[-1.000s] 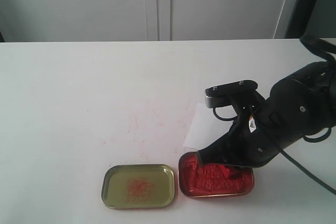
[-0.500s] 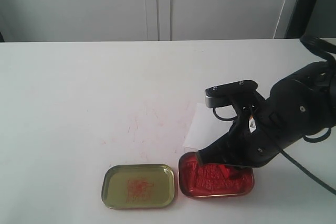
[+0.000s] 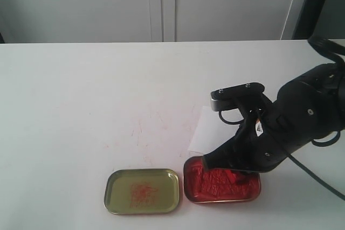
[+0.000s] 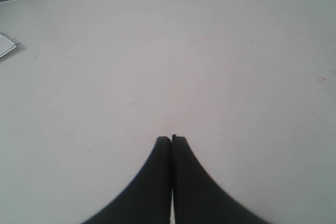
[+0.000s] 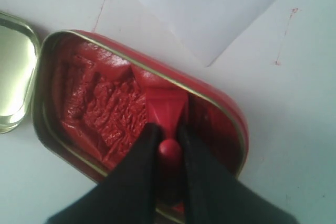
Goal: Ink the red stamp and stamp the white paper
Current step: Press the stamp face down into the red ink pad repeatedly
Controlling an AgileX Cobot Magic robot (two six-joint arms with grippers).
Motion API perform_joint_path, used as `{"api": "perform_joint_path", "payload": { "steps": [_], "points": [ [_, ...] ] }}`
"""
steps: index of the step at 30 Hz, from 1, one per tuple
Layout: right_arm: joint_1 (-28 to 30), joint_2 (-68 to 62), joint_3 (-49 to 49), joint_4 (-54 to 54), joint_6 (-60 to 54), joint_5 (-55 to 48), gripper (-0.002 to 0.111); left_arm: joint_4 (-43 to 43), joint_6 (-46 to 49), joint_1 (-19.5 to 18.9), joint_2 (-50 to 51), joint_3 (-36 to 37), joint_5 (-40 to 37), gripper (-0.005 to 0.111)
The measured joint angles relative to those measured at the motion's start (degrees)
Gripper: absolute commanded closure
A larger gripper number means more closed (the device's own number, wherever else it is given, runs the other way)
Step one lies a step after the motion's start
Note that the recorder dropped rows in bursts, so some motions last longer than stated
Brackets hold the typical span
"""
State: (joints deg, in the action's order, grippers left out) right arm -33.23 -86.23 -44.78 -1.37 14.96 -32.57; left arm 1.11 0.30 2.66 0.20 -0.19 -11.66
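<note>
Nothing visibly differs from a second ago: the right gripper (image 5: 168, 132) stays low in the ink tin (image 5: 220, 115), fingers pinched on the knob of the red stamp (image 5: 165, 109). The stamp stands base-down in the red paste, its handle running up between the fingers. The white paper (image 3: 202, 133) lies just behind the tin, partly hidden by the arm; a gold lid (image 3: 121, 184) sits beside the tin; the left gripper (image 4: 171, 139) is closed and empty.

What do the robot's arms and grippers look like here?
The right arm is black with bulky rounded segments, a dark box on top, a small pale sticker and a black cable. The right gripper and left gripper have black fingers tapering to narrow tips.
</note>
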Motion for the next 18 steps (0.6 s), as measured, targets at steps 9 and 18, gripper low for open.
{"api": "perform_joint_path", "payload": {
  "steps": [9, 18],
  "points": [
    [0.00, -0.37, 0.00, 0.00, 0.06, 1.33, 0.108, 0.00, 0.00, 0.00, 0.00, 0.00, 0.00, 0.107],
    [0.00, 0.52, -0.49, 0.00, 0.28, -0.05, 0.108, 0.00, 0.00, 0.00, 0.00, 0.00, 0.00, 0.107]
  ]
}}
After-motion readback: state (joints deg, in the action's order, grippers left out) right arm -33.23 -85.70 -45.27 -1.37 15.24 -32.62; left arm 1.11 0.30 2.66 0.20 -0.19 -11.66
